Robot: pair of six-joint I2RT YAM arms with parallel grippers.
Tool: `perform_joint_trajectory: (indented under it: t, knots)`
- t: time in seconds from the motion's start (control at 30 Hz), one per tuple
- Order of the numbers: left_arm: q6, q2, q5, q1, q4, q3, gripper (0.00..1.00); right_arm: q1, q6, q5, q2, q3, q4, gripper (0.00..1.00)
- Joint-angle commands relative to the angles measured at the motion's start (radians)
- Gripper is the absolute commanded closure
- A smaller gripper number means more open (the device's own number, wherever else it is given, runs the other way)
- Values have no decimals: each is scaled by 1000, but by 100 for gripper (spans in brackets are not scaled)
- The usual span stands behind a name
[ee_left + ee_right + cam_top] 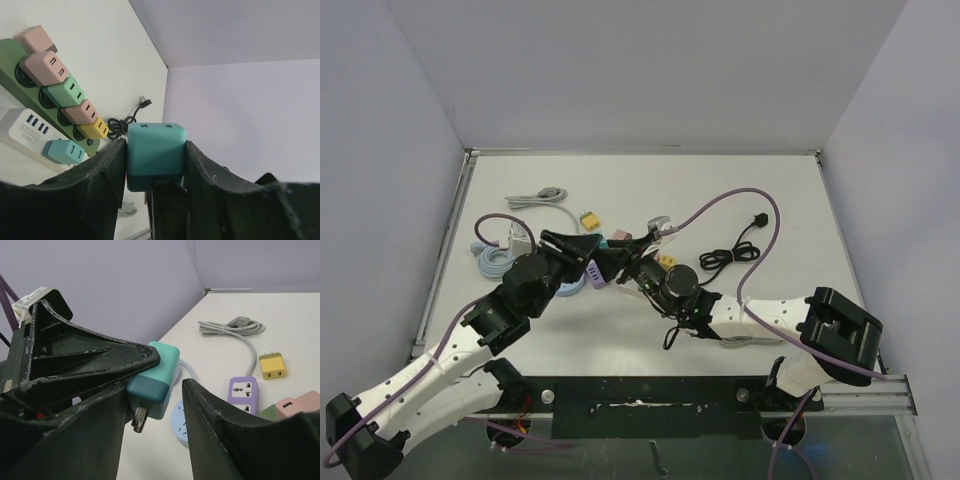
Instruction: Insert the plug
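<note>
Black fingers of left gripper point(155, 145) clamped on teal plug point(156, 152), raised off white worktop point(650, 190). Right gripper point(156, 405) spread apart either side of plug's pronged end. Green power strip point(7, 57) nearby; pale lilac walls point(650, 60) around.

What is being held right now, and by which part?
The left gripper holds the teal adapter by its two opposite sides, prongs free. The right gripper stands open around it, gripping nothing.
</note>
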Motion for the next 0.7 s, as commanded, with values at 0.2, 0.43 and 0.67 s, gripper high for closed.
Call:
perform_joint_trajectory:
  t: [0.2, 0.43, 0.67]
  knots:
    - [142, -37, 53, 14, 30, 13, 26, -71, 85, -99, -51, 20, -15, 76]
    - [613, -60, 327, 90, -20, 117, 23, -251, 266, -578, -199, -61, -75, 75]
    - [839, -20, 791, 119, -46, 218, 23, -367, 397, -909, -342, -98, -74, 75]
